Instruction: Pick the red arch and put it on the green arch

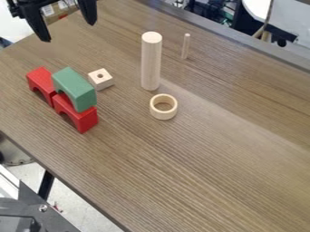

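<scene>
The black gripper (68,31) is up at the far left, w/ its tips pointing down. Its two fingers are wide apart, w/ a big gap btwn them, & they have hold of nothing. It is well apart from the blocks.

There are 2 red arches, both on the left part of the brown table (212,167). The far red arch (41,79) stands on its feet, w/ its cut-out facing down. The near red arch (84,121) stands the same way, a bit to the right, in a row w/ the other one. I can't tell which one is the one to pick. The green arch (74,88) is up on top of the near red one, so just that red is under the green.

Just to the right of the green one, on its far side, is a small wood block (100,79) w/ a round hole in its top. More to the right, a tall, fat wood post (151,63) stands up. A thin wood stick (185,46) stands up too, far & right of the post. A wood ring (163,107) sits near the foot of the post, on the near side, & its hole faces up.
</scene>
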Controlling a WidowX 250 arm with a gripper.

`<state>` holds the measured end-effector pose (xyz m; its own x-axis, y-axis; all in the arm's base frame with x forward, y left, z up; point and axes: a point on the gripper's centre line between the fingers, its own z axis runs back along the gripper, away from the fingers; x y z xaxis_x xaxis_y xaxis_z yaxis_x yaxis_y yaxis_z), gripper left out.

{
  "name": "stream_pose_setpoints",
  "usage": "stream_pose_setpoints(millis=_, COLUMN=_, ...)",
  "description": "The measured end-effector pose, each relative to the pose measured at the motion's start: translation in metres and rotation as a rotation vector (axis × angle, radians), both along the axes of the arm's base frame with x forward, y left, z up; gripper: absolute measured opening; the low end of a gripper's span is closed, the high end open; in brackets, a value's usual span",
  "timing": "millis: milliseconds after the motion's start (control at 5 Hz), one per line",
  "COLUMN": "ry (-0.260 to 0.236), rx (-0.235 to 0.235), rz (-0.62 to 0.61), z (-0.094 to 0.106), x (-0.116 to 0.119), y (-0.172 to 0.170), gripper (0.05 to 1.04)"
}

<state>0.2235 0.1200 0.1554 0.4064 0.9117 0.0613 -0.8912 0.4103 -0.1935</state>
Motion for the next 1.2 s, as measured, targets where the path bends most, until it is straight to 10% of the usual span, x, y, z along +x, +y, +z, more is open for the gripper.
stream_pose_setpoints(millis=600, ry=0.012, rx=-0.062, rz=0.115, z=-0.018, x=0.005, y=0.052, gripper=0.999)
stream_pose_setpoints(millis=1200, ry=0.018, rx=0.007, rz=0.160, z=-0.044, x=0.008, y=0.073, gripper=0.999)
